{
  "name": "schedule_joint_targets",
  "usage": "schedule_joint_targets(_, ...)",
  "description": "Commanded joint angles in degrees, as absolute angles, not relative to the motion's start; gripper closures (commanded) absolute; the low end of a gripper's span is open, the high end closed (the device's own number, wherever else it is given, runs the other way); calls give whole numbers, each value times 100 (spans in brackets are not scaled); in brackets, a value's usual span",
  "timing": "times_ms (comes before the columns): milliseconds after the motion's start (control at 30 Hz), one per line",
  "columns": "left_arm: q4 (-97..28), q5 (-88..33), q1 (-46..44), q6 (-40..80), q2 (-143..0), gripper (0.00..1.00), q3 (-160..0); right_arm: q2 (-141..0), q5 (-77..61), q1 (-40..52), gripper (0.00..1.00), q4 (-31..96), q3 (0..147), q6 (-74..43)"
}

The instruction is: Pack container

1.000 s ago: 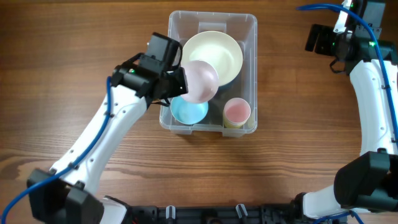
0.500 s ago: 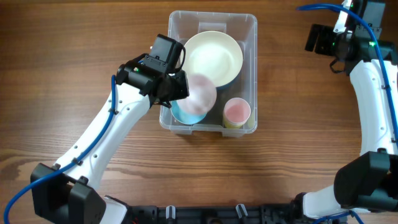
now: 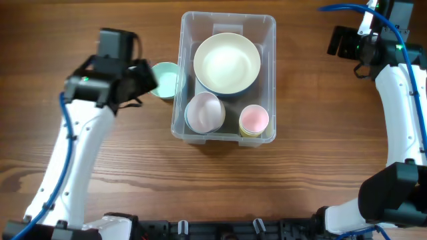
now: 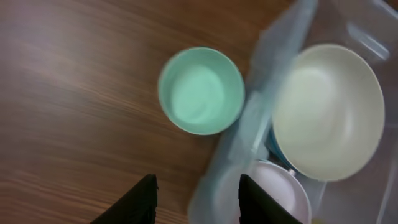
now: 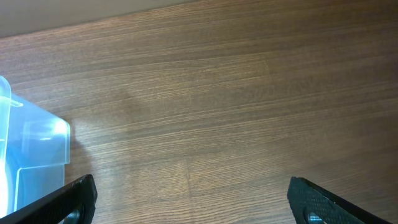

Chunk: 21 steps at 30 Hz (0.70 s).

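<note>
Toward the left, the left gripper hangs open and empty over the mint bowl, which sits just beside the container at mid-table. A careless descent could clip the container's wall or shove the bowl aside. Far right, the right gripper is spread wide and empty.

Rear bowl, front bowl, cup in container, outside bowl left

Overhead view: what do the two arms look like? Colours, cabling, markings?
White tubular links with black joint housings and wrists on both the left arm and right arm. Each carries an exposed blue cable. A small green light sits near each wrist. The fingers are matte black.
</note>
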<state>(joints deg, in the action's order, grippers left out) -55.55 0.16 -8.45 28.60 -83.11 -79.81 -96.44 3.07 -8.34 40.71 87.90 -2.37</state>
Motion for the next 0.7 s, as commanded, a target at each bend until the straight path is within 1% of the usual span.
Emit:
schedule_joint_targets(0,-5714,-67,-545,2893,-8287,58,-8068,-9708,384,-823,0,4053,8812,-316)
schedule_joint_targets(67,-5732,-209,-534,2895,-8289,64,-8066,-9708,384,-823,0,4053,8812,-316)
schedule_joint_targets(100,-5723,-390,-554,2895,-8289,70,-8066,-9708,384,-823,0,4053,8812,-316)
schedule_joint_targets(133,-5704,-572,-587,2895,-8289,80,-8066,-9708,384,-823,0,4053,8812,-314)
schedule_joint_targets(200,-5677,-858,-672,2895,-8289,93,-8066,-9708,384,-823,0,4053,8812,-314)
schedule_joint_targets(233,-5660,-996,-757,2895,-8289,96,-8066,-9708,384,-823,0,4053,8812,-316)
schedule_joint_targets(667,-5142,-1041,-2366,2899,-8329,95,-8064,-9708,384,-823,0,4053,8812,-316)
